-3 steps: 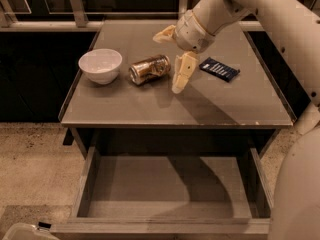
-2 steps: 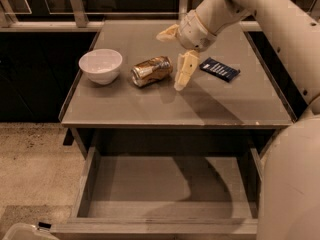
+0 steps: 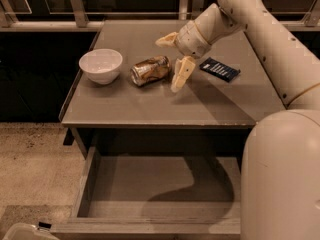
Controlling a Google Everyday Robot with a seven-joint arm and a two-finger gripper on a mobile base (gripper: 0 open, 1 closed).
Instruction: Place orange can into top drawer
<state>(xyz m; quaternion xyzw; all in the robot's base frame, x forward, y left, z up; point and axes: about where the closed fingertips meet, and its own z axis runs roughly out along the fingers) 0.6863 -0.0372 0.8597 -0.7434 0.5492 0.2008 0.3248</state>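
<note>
The orange can (image 3: 150,70) lies on its side on the tabletop (image 3: 150,109), right of the white bowl. My gripper (image 3: 172,61) is open just right of the can. One finger (image 3: 182,74) points down at the can's right end. The other finger (image 3: 167,40) reaches out behind the can. The can is not held. The top drawer (image 3: 155,189) is pulled open below the tabletop's front edge and holds nothing.
A white bowl (image 3: 100,65) stands at the table's left. A flat dark blue packet (image 3: 220,69) lies to the right of my gripper. A railing (image 3: 75,4) runs behind the table. My arm and base (image 3: 280,174) fill the right side.
My gripper has moved slightly left toward the can, still open. The can and bowl have not moved.
</note>
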